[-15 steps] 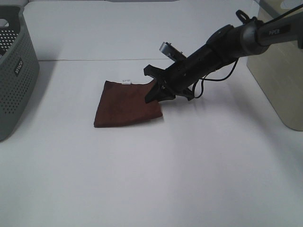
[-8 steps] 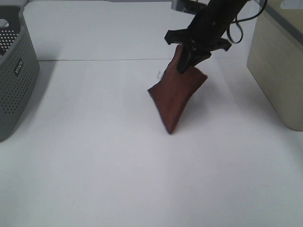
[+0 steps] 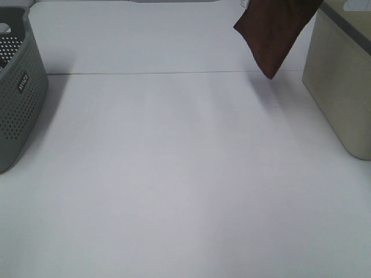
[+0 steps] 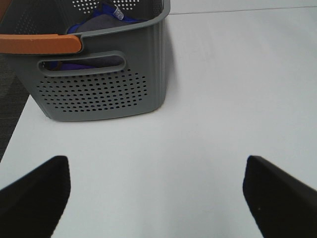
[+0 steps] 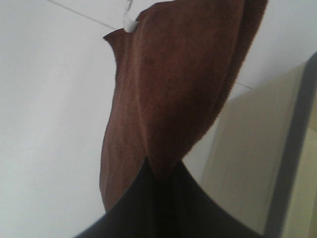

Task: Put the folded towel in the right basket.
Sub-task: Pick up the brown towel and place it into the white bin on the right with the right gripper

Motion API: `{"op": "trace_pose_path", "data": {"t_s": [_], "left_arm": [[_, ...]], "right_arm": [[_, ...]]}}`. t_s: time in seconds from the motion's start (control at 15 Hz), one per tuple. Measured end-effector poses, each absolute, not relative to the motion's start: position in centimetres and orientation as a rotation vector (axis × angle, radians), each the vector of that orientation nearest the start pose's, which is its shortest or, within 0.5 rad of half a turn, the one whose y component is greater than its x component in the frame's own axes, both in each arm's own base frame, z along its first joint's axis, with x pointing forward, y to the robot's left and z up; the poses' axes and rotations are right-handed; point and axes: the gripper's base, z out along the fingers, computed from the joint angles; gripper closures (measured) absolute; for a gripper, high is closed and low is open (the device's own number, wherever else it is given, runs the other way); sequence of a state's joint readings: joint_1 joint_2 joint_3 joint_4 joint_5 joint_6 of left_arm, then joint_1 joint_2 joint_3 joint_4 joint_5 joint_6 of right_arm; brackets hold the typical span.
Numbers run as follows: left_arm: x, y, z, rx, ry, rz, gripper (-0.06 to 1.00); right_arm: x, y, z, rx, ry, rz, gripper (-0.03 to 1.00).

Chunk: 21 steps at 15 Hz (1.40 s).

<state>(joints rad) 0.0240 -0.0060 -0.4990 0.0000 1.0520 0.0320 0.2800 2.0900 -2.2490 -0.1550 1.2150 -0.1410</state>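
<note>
Step in hand: transport. The folded towel (image 3: pixel 271 35) hangs in the air at the upper right of the exterior view, just left of the right basket (image 3: pixel 339 87) and not yet over its opening. The right gripper (image 5: pixel 157 176) is clamped on the middle of one towel edge, and the cloth extends away from the fingertips. The next move likely calls for carrying the towel rightward over the rim, then releasing it. The left gripper (image 4: pixel 156 193) is spread wide and holds nothing.

White tabletop (image 3: pixel 174 174) with a thin seam (image 3: pixel 145 73), dark floor (image 4: pixel 9 99) alongside.
</note>
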Motion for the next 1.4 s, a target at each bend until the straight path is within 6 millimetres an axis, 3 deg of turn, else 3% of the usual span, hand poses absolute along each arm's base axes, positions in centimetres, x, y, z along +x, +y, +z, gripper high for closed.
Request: {"op": "trace_pose_path", "data": {"t_s": [0.27,0.47,0.67,0.87,1.13,1.2,1.27,1.4], "left_arm": [[-0.5,0.0,27.8,0.008,2.031,0.035,0.06],[-0.5,0.0,27.8,0.008,2.031,0.035,0.06],[-0.5,0.0,27.8,0.008,2.031,0.035,0.06],[-0.5,0.0,27.8,0.008,2.031,0.035,0.06],[-0.5,0.0,27.8,0.008,2.031,0.035,0.06],[-0.5,0.0,27.8,0.008,2.031,0.035,0.06],[-0.5,0.0,27.8,0.008,2.031,0.035,0.06],[-0.5,0.0,27.8,0.008,2.031,0.035,0.06]], "right_arm": [[45.0,3.0,38.0,-0.324,2.469,-0.152,0.93],[44.7,-3.2,38.4,-0.16,2.48,-0.124,0.93],[44.1,-8.0,38.4,-0.033,2.486,-0.148,0.93],[43.8,-10.5,38.1,0.014,2.488,-0.119,0.93],[44.7,-10.6,36.4,-0.007,2.518,-0.05,0.91],[44.7,-10.6,36.3,-0.009,2.52,-0.051,0.85],[44.7,-10.6,36.3,-0.009,2.52,-0.051,0.71],[44.7,-10.6,36.3,-0.009,2.52,-0.052,0.35]]}}
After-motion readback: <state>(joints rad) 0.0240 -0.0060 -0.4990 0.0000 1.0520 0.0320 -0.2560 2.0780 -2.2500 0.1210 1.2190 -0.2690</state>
